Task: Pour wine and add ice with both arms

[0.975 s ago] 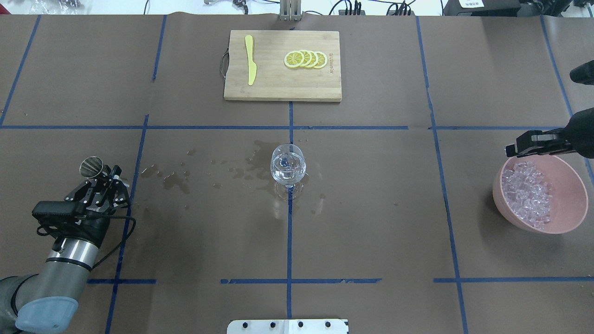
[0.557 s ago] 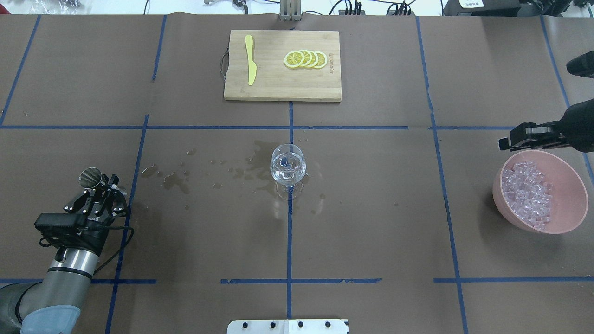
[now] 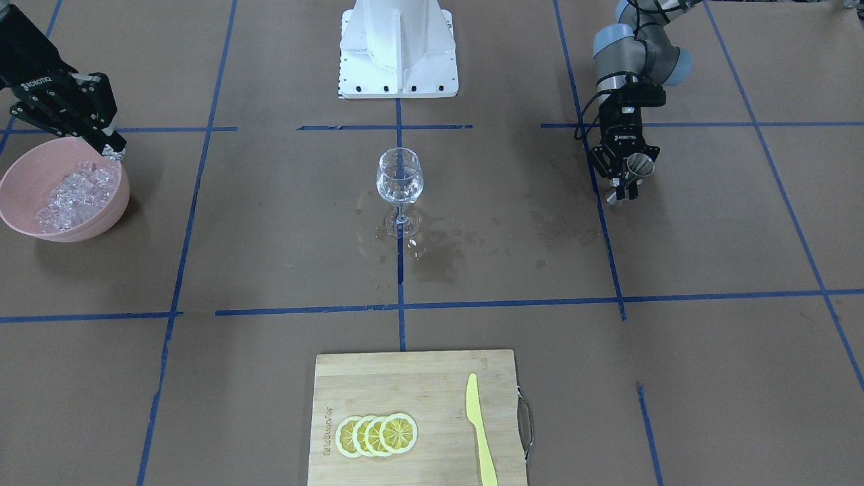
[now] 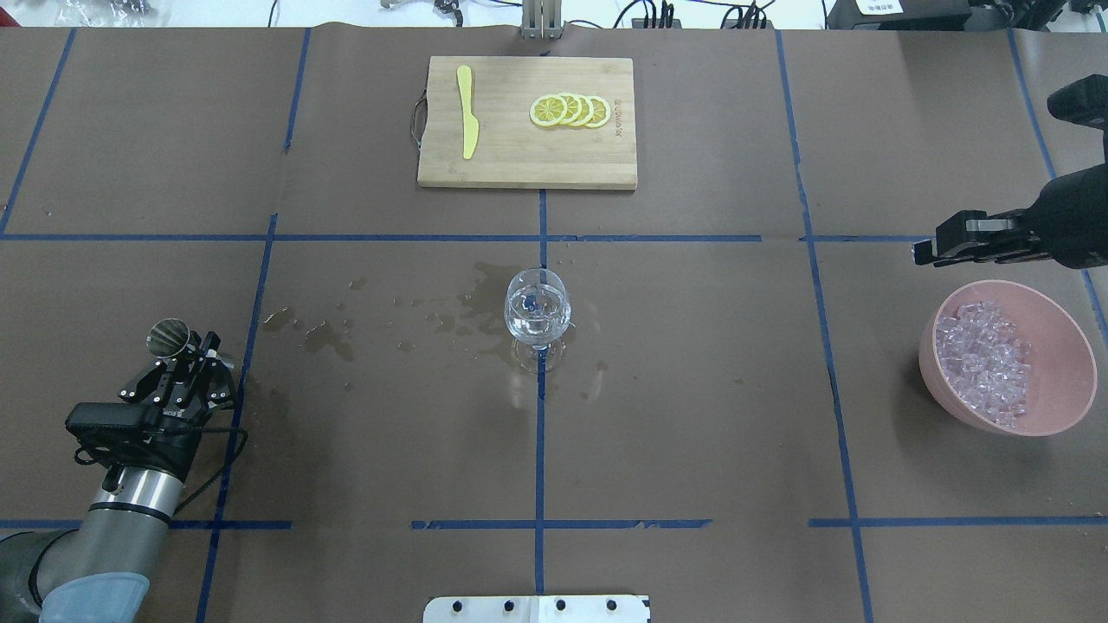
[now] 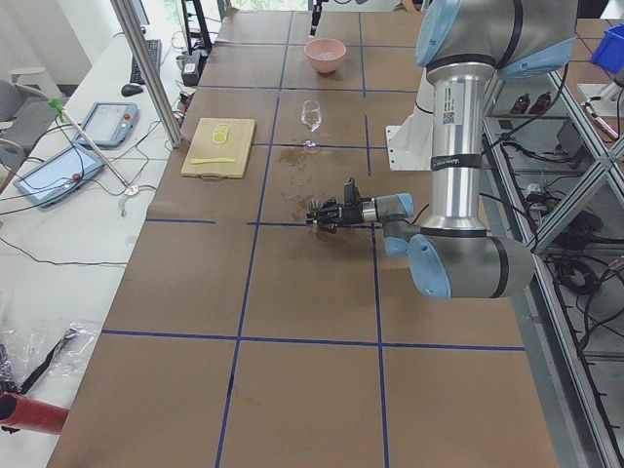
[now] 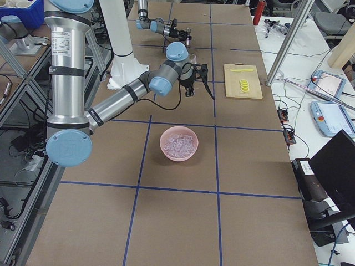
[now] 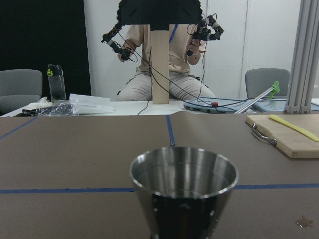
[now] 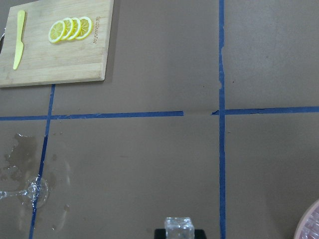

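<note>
**Ice cube lifted off the bowl**

Since a second ago my right pincer has drawn off the pink bowl toward the far edge of the table. It now hangs just beyond the bowl's far rim, near the right edge. Its jaws are pinched close on a single ice cube, which shows clear between the tips in the right wrist view. The rest of the ice lies heaped in the bowl.

My left pincer has slid back toward the near edge, close to the left edge. It is clamped on the lower part of a steel cup, held upright.

The wine sits as a shallow clear pool in the stemmed glass. That glass stands at the table's middle, well apart from both pincers. Dark wet patches mark the paper between the glass and my left pincer.
</note>
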`<action>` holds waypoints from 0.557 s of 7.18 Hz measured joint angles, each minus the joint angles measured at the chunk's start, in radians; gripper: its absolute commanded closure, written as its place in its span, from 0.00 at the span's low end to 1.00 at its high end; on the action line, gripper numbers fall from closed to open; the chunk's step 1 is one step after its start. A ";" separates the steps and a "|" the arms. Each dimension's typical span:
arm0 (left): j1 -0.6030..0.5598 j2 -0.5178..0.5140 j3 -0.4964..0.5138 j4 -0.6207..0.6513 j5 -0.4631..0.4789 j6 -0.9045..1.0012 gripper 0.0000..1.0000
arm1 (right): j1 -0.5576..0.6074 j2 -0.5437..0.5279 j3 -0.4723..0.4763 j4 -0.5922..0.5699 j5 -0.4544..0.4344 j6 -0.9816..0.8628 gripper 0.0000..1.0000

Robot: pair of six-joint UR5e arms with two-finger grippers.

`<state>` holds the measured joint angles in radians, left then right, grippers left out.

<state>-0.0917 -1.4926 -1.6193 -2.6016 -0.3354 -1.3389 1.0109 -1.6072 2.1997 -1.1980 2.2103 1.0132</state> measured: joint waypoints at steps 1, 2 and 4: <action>0.001 0.000 0.000 0.000 0.000 0.000 0.69 | 0.000 0.010 0.000 0.000 -0.001 0.001 1.00; 0.001 0.000 0.001 0.000 -0.001 0.000 0.63 | -0.001 0.018 0.000 0.000 -0.002 0.001 1.00; 0.001 0.000 0.000 0.000 -0.003 0.000 0.58 | -0.001 0.034 0.000 0.000 -0.001 0.001 1.00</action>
<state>-0.0906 -1.4926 -1.6197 -2.6016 -0.3389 -1.3388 1.0097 -1.5735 2.1997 -1.1980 2.2089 1.0140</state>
